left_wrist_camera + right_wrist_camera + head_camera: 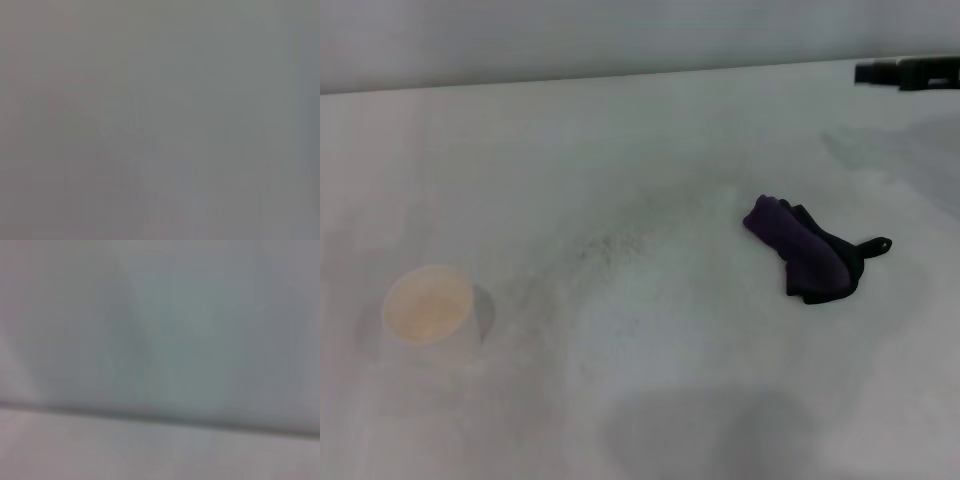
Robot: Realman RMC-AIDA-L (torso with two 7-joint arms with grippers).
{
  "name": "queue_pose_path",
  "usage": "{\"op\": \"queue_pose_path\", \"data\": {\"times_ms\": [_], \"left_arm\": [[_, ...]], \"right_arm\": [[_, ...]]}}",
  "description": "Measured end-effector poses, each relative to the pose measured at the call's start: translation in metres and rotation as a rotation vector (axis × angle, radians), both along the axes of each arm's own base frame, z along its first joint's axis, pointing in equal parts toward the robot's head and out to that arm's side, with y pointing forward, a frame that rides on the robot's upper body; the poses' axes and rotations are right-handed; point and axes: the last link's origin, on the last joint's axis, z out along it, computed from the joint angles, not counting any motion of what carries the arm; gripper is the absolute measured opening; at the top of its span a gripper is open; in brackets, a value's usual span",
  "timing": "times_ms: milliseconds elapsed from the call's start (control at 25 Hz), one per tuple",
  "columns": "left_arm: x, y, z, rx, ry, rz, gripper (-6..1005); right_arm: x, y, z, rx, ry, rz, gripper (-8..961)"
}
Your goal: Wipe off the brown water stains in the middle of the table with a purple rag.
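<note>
The purple rag [805, 255] lies crumpled on the right half of the white table [700, 380], its black loop tab pointing right. No tan-brown puddle shows on the tabletop; only a faint grey speckled smudge [610, 245] marks the middle. My right gripper [908, 72] shows as a dark shape at the far right edge, well behind the rag and apart from it. My left gripper is out of view. Both wrist views show only blurred pale surface.
A white paper cup [428, 312] with a tan-brown inside stands upright at the left of the table. The table's far edge runs along a pale wall [620, 35].
</note>
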Motion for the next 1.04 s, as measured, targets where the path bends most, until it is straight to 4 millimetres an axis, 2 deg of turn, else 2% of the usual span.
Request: {"op": "queue_pose_path", "data": {"times_ms": [280, 560, 840, 1040], "left_arm": [[-0.002, 0.002, 0.002, 0.051, -0.026, 0.035, 892], [-0.003, 0.001, -0.008, 0.038, -0.055, 0.058, 892], [-0.007, -0.004, -0.018, 0.017, -0.060, 0.095, 892], [-0.005, -0.003, -0.021, 0.008, -0.085, 0.089, 892]], "right_arm": [[0.043, -0.024, 0.010, 0.289, 0.137, 0.137, 329], [0.085, -0.048, 0.003, 0.544, 0.062, 0.113, 331], [0.094, -0.066, -0.017, 0.737, -0.021, 0.152, 331], [0.100, -0.079, -0.016, 0.812, -0.079, 0.162, 331]]}}
